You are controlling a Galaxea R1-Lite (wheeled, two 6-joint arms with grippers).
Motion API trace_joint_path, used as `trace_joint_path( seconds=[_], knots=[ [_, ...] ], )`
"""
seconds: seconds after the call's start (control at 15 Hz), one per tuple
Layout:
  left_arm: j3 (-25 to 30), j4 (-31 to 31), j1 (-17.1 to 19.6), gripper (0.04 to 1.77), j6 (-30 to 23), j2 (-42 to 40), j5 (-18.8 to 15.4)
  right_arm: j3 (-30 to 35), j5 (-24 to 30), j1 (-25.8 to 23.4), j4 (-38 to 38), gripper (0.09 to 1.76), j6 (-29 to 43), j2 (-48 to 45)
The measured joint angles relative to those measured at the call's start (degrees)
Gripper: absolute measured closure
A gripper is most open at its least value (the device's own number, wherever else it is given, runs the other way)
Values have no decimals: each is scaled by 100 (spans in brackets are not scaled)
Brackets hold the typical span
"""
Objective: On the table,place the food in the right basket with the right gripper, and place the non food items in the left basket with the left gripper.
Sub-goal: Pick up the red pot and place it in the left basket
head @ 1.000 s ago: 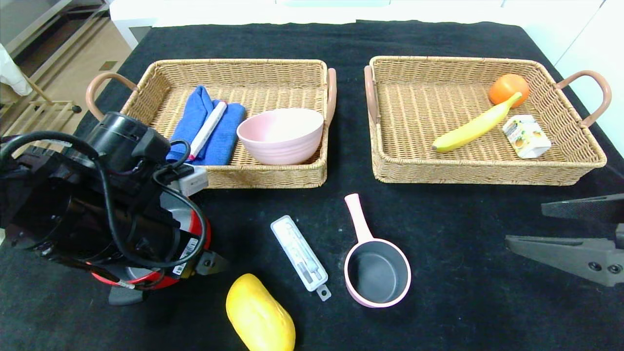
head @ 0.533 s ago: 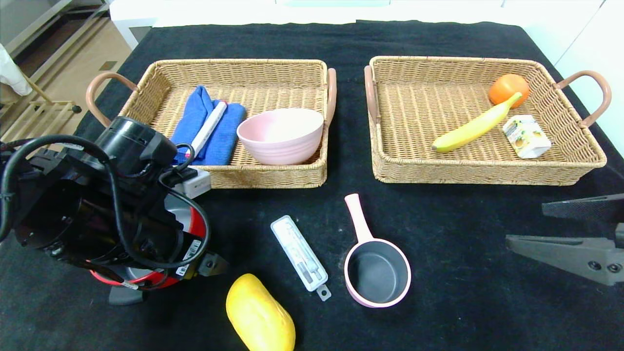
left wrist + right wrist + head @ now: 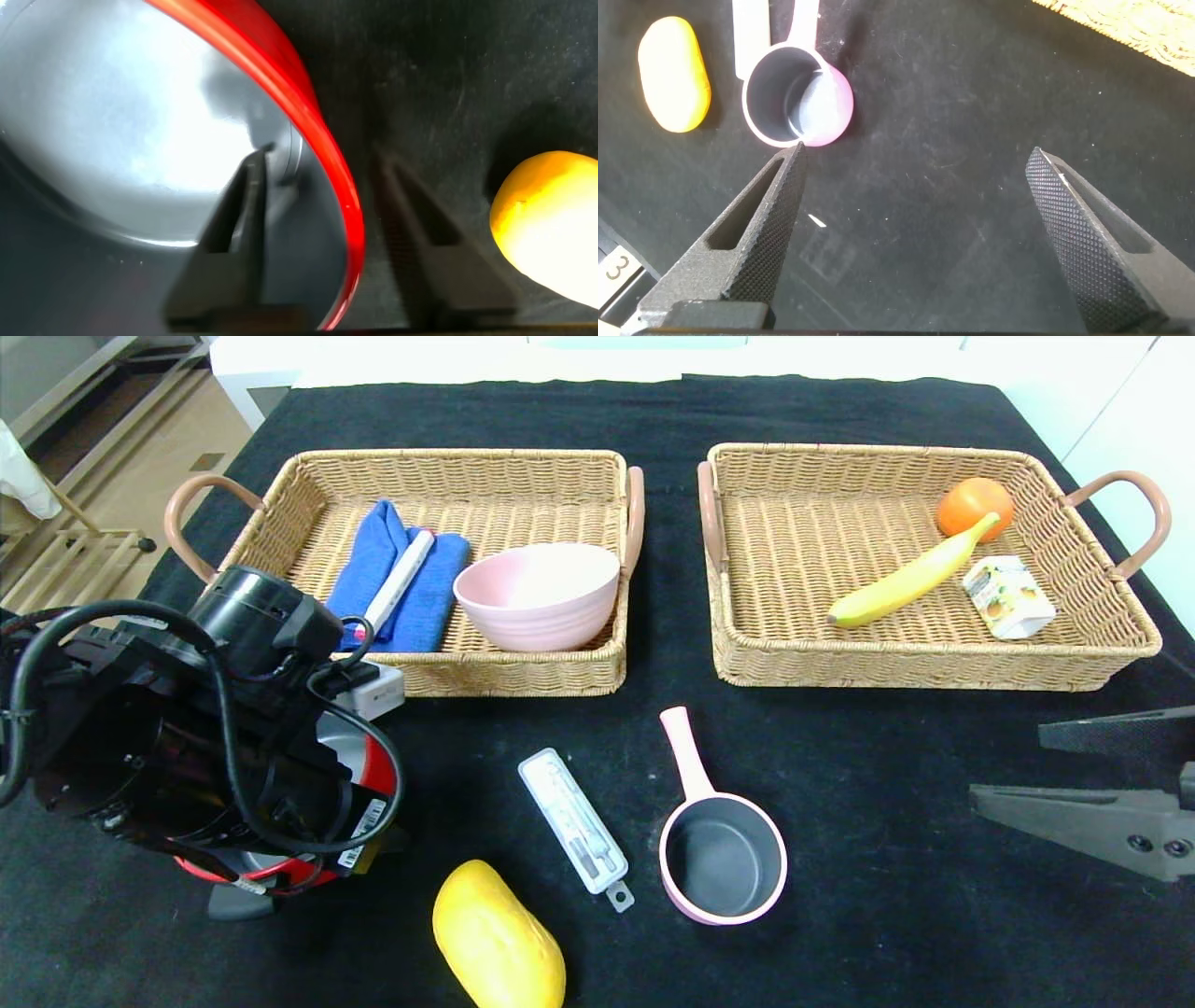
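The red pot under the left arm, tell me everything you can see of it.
The red pot stands upright on the black table, in front of the left basket, mostly hidden by the left arm. It has a glossy red rim and wall, a grey metallic-looking inside, and a black handle pointing toward the robot. The left gripper is open and straddles the rim: one finger inside the pot, the other outside the wall. The yellow fruit lies close by, not touching.

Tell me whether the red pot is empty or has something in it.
Empty, as far as visible: the left wrist view shows the red pot with a bare grey interior and one finger of the left hand inside.
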Motion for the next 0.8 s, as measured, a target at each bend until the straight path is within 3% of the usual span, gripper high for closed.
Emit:
trace_joint_path(
  seconds=[0.07, 0.8],
  knots=[
    [0, 4, 0, 164, 37, -2, 0, 0, 0, 0, 2, 14, 0, 0],
    [11, 39, -17, 161, 6, -49, 0, 2, -1, 0, -7, 14, 0, 0]
  ],
)
